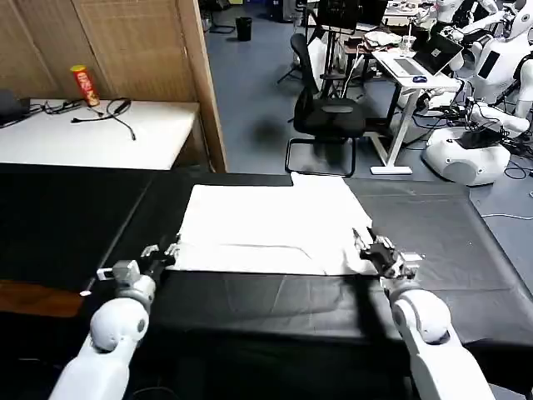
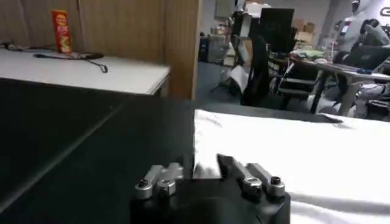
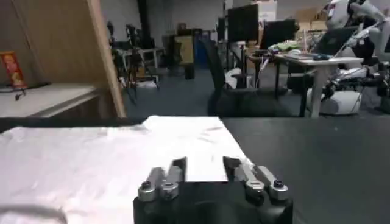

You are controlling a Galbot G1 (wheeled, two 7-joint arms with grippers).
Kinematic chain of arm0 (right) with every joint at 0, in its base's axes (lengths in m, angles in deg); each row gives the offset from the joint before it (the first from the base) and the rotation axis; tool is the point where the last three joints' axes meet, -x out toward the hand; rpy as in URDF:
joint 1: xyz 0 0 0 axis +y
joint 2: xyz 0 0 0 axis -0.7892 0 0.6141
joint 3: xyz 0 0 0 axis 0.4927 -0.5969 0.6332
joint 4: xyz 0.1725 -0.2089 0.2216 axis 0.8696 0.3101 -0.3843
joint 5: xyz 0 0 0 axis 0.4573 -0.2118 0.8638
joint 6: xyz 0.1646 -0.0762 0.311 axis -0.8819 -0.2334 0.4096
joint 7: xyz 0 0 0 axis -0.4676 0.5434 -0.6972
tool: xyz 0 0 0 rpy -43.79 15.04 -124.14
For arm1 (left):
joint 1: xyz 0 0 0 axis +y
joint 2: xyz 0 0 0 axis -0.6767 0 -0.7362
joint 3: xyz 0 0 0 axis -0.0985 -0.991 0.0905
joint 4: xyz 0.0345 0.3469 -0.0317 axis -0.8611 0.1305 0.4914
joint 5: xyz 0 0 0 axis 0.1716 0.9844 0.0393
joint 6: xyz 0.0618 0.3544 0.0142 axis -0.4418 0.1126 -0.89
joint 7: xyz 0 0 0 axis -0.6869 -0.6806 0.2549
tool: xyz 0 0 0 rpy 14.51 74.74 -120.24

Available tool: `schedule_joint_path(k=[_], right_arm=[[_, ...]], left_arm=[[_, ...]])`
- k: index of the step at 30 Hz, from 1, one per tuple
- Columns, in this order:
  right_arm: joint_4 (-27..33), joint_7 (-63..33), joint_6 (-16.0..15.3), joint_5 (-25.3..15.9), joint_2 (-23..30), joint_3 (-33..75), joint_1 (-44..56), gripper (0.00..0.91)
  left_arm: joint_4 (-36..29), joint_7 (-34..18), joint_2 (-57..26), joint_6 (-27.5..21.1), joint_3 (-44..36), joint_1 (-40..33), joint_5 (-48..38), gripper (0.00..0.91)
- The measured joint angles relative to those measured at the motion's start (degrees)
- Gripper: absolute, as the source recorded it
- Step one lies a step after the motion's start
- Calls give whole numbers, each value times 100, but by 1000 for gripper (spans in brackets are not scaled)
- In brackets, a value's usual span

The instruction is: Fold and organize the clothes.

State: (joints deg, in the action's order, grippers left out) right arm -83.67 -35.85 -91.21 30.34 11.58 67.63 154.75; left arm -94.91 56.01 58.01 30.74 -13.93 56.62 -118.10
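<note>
Both end effectors sat open at the shirt (image 1: 266, 225): left end effector (image 1: 160, 257) at its corner, right end effector (image 1: 371, 250) probably over the hem.

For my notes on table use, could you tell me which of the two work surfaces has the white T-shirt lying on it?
The black-covered table directly before the robot holds the T-shirt; the white table beyond it carries cables and a red can.

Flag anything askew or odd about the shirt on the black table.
The white T-shirt lies flat but not squarely: its far right corner juts out past the rest, so the outline looks uneven. Both grippers, left and right, sit open at its near corners. Nothing looks damaged.
</note>
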Motion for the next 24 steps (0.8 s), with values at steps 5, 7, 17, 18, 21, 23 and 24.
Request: schedule_joint_path(k=[5, 7, 17, 18, 21, 23, 24], right_arm=[[-225, -56, -29, 2, -52, 174, 497, 878], [-230, -90, -29, -1, -25, 203, 619, 819], [-122, -72, 41, -32, 58, 206, 829, 624], [-111, -63, 49, -32, 57, 206, 820, 624], [-62, -45, 75, -40, 43, 202, 794, 185], [-27, -43, 81, -49, 34, 185, 778, 88], [-21, -43, 81, -52, 34, 177, 775, 78]], left_arm=[[-292, 121, -137, -61, 71, 421, -208, 878], [-371, 143, -159, -75, 99, 591, -282, 878], [-345, 227, -139, -77, 109, 856, -172, 400], [-319, 228, -139, -75, 107, 860, -171, 312], [-268, 228, -143, -61, 110, 863, -166, 127], [-241, 236, -146, -58, 111, 864, -166, 0], [-226, 242, -147, -58, 112, 864, -165, 0]])
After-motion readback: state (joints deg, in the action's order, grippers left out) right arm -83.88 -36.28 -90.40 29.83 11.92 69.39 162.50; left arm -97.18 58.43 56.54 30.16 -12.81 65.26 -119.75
